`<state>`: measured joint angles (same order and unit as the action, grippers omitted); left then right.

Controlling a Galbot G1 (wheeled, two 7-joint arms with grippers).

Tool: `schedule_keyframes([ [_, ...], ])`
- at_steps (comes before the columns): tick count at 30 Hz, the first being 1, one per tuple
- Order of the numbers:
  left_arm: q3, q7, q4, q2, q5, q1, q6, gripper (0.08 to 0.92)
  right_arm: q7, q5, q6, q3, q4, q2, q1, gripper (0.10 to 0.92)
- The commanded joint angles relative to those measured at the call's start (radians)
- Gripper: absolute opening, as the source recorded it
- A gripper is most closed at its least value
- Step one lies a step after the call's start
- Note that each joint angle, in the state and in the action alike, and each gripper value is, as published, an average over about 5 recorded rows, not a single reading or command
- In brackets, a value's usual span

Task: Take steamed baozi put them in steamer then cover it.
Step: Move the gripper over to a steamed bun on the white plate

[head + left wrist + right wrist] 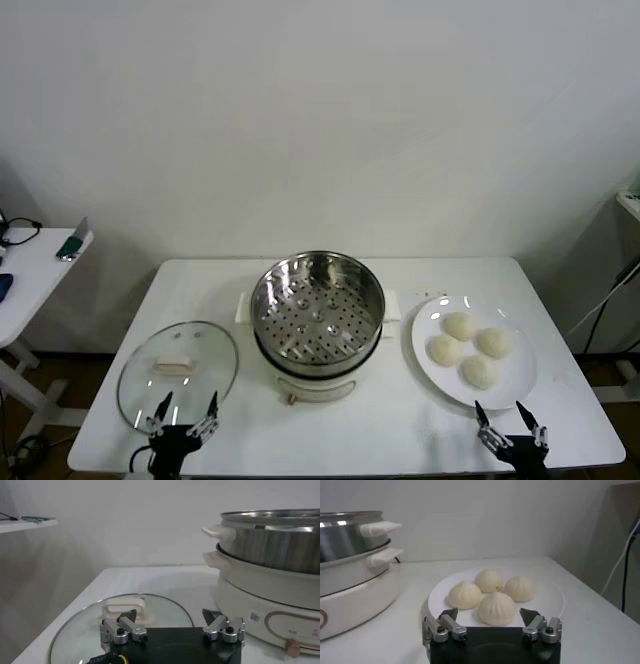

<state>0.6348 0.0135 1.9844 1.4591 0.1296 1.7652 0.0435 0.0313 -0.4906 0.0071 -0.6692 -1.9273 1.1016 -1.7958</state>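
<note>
Several cream-white baozi (470, 348) lie on a white plate (428, 320) at the table's right; they also show in the right wrist view (496, 608). The steel steamer (317, 305) stands uncovered in the middle on its cream base (260, 587), its perforated tray bare. The glass cover (178, 372) with a cream handle (123, 606) lies flat at the left. My left gripper (185, 411) is open and empty at the cover's near edge (170, 617). My right gripper (510, 415) is open and empty just in front of the plate (489, 616).
A white side table (30, 270) with a small device stands at the far left. A cable (600, 300) hangs beyond the table's right edge. The white wall is close behind the table.
</note>
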Motion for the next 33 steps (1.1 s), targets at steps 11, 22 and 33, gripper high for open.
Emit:
schedule_keyframes([
  [11,-0.021,0.003,0.003,-0.014,0.003,-0.014,-0.002,0.823,-0.253,0.11,-0.441,0.124,0.175,-0.466,0.68,0.823],
  [22,-0.029,0.006,0.001,-0.016,-0.003,-0.019,-0.003,0.823,-0.926,0.355,-0.223,1.0,0.546,-0.828,1.528,0.823],
  [33,-0.029,0.006,-0.007,-0.009,-0.008,-0.014,-0.008,0.823,-1.241,0.417,-0.034,1.861,0.751,-0.627,2.261,0.823],
])
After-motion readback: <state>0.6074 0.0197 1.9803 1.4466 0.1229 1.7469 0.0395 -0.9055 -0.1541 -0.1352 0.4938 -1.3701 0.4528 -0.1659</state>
